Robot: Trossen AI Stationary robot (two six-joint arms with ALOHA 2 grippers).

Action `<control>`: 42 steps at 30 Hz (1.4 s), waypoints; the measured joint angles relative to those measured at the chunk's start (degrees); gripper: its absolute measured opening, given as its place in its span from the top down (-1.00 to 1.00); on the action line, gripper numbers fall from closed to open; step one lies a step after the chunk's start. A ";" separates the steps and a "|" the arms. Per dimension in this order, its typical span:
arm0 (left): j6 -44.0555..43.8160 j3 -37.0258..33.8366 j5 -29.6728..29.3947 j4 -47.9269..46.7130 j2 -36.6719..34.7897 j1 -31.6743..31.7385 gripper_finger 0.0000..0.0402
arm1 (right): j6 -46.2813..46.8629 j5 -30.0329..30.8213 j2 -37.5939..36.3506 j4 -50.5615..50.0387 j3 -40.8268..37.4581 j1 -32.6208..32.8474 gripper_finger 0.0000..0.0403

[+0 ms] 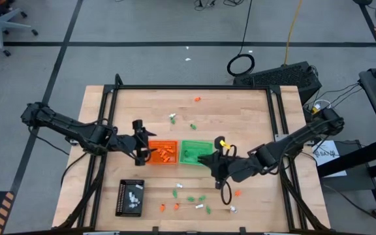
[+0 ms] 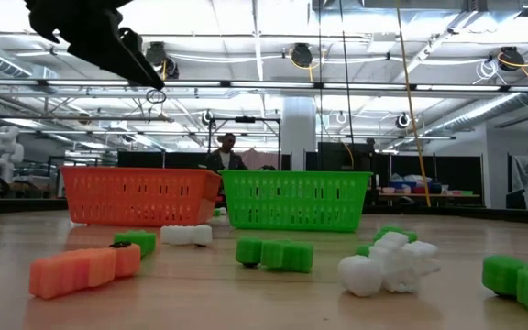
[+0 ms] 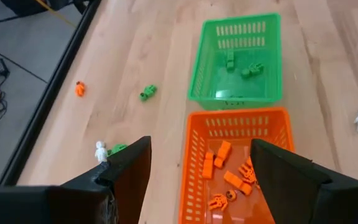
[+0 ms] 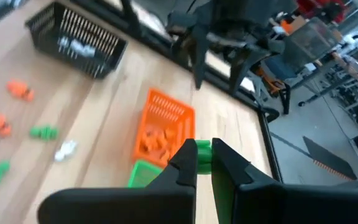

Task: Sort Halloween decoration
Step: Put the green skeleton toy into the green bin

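The tabletop is pale wood inside a dark frame. Near its centre stand two square trays side by side, touching: the orange tray at 9 o'clock of the green tray. A black tray sits toward 7 o'clock, near the edge. Loose trinkets lie on the bare wood: an orange one at 12 o'clock, a white and green pair and a green one just beyond the trays, and a scatter of green, orange and white pieces across 6 o'clock.
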 joint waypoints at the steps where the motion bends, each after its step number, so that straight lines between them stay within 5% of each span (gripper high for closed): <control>1: -0.55 0.00 -0.11 0.05 -0.02 0.00 -0.34 | -0.03 -0.02 -0.24 -1.16 0.00 0.08 0.98; 19: -1.15 -0.04 -0.16 0.61 0.00 0.02 -0.34 | 1.78 0.11 -1.21 -10.29 -0.02 -0.05 0.98; 31: 0.46 -0.04 -0.18 3.71 0.04 0.02 -0.34 | 22.42 -0.76 0.44 -10.19 -1.20 -3.05 0.98; 42: 1.84 -0.04 -0.19 4.62 0.04 0.09 -0.34 | 33.06 -7.14 3.90 6.78 -14.36 -10.72 0.98</control>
